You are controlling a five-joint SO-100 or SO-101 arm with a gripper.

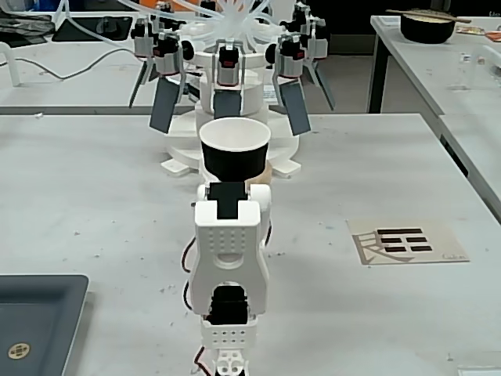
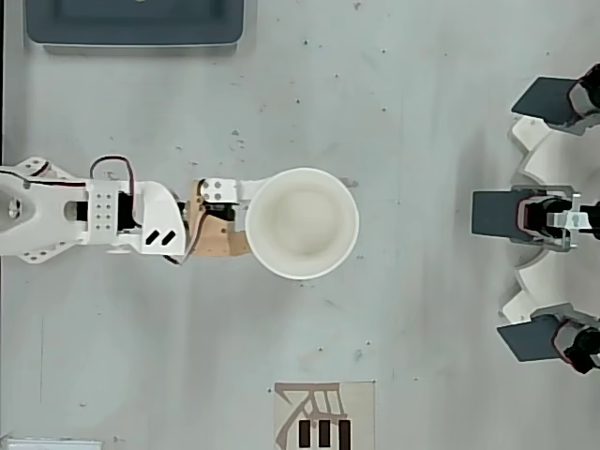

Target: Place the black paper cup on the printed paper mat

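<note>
The black paper cup (image 1: 235,153) is held upright with its white inside facing up, in the air above the middle of the table just beyond the arm's white wrist. From overhead the cup (image 2: 302,223) is a wide white circle that hides most of the jaws. My gripper (image 1: 235,178) is shut on its lower part, one jaw on each side. The gripper (image 2: 298,225) reaches in from the left in the overhead view. The printed paper mat (image 1: 407,241) lies flat to the right of the arm, well apart from the cup. In the overhead view the mat (image 2: 325,417) sits at the bottom edge.
A dark grey tray (image 1: 39,321) sits at the near left corner, at the top left (image 2: 136,23) from overhead. A white device with several grey paddles (image 1: 231,78) stands right behind the cup. A dark bowl with chopsticks (image 1: 427,25) rests on another table.
</note>
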